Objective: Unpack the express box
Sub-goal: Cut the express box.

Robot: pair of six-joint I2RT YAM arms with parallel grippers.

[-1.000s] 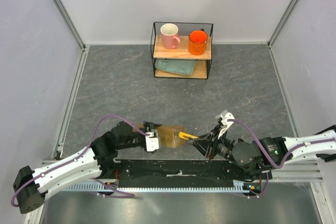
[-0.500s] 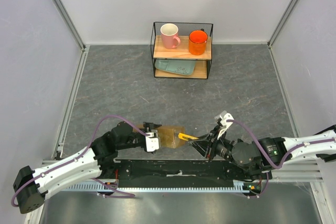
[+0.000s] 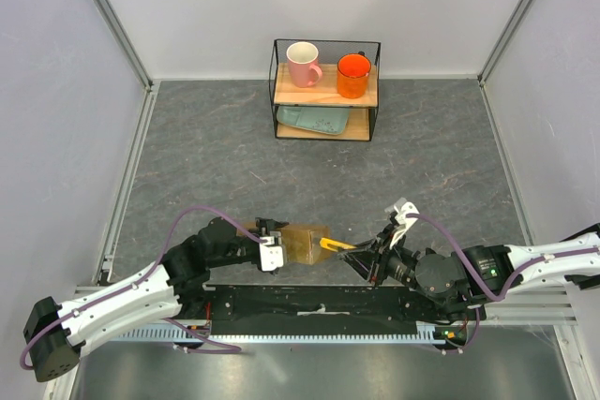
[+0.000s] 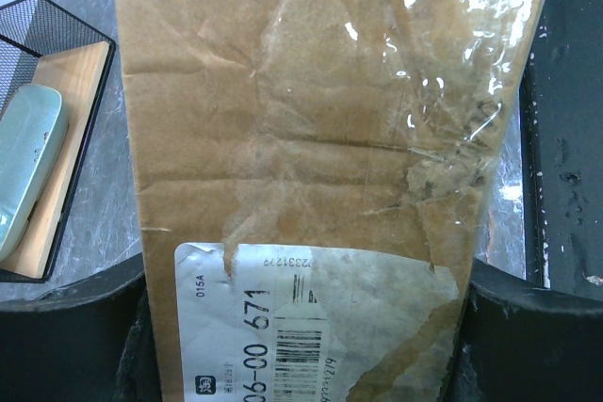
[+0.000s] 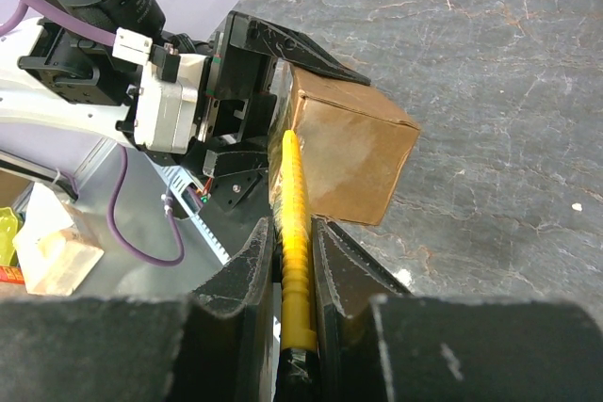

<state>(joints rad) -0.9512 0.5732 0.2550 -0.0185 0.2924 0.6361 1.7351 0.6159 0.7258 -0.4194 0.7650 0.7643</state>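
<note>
Nothing visible has moved over the last second; both arms hold station, so the opening cut seems stalled. Express box [image 3: 305, 242]: held up off the tabletop [image 3: 216, 166], near edge, its end clamped in the wide-set left hand [image 3: 272, 252]. Right hand [image 5: 300, 261]: raised, closed on the yellow utility knife [image 5: 294, 223], tip at the box's edge.

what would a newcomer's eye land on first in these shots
The brown express box by the table's near edge stands out, clamped at one end by the left gripper. Facing it, the right gripper holds a yellow utility knife pointed at the box. At the back, a wire shelf carries a pink mug and an orange mug.
</note>
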